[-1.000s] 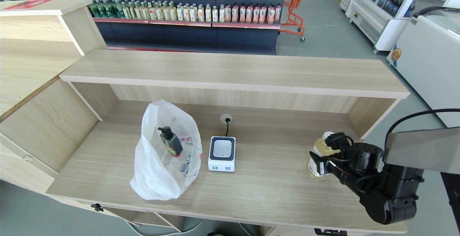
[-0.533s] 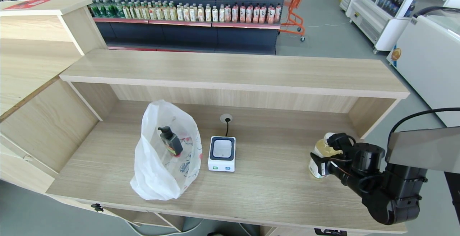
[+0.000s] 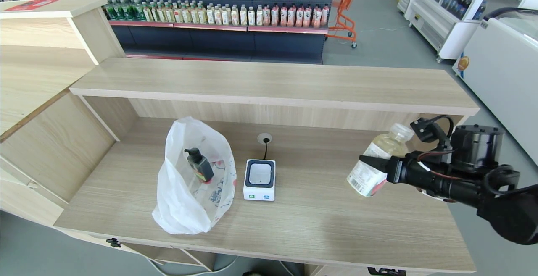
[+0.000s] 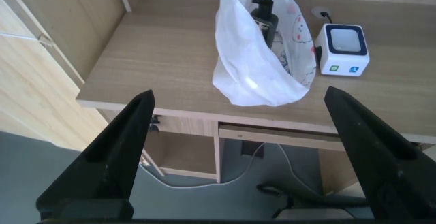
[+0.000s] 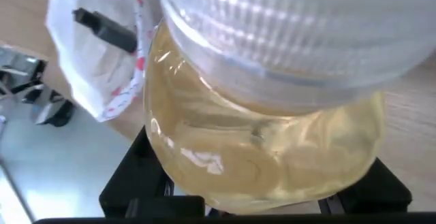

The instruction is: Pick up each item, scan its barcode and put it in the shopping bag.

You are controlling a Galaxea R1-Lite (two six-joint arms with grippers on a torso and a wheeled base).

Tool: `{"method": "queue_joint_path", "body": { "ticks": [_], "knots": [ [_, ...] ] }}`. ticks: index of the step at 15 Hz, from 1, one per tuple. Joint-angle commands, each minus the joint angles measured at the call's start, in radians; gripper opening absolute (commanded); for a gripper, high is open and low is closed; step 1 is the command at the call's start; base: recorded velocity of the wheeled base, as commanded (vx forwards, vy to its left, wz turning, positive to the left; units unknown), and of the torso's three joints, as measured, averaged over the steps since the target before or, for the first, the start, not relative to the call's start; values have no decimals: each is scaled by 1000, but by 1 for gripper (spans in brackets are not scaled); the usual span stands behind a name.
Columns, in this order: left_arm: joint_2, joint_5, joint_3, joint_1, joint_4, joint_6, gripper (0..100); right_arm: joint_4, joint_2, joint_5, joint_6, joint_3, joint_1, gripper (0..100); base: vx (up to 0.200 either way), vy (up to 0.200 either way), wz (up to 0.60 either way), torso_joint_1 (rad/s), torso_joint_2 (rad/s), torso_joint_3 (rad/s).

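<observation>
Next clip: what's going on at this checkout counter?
The right gripper is shut on a bottle of yellowish liquid. It holds the bottle tilted above the counter, to the right of the barcode scanner and not yet over it. A dark pump bottle already stands in the white shopping bag left of the scanner. The left gripper hangs open off the counter's near side.

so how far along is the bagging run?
Done: the pump bottle sits in the shopping bag; whether it was scanned can't be told. In hand: the right gripper holds the yellow drink bottle tilted above the counter, to the right of the scanner. Left: scan that bottle and bag it.
</observation>
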Motion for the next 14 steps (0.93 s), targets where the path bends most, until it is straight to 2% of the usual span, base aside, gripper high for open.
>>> {"method": "queue_joint_path", "body": {
  "ticks": [1,3,5,9,14],
  "knots": [
    [0,0,0,0,0,0,100,151,-263,63,102,-11,143,0,0,0,0,0,0,0],
    [0,0,0,2,0,0,100,254,-335,89,139,-26,236,0,0,0,0,0,0,0],
    [0,0,0,0,0,0,100,277,-345,83,137,-23,311,0,0,0,0,0,0,0],
    [0,0,0,0,0,0,100,294,-384,91,140,-25,379,0,0,0,0,0,0,0],
    [0,0,0,0,0,0,100,383,-431,88,139,-20,442,0,0,0,0,0,0,0]
  ]
}}
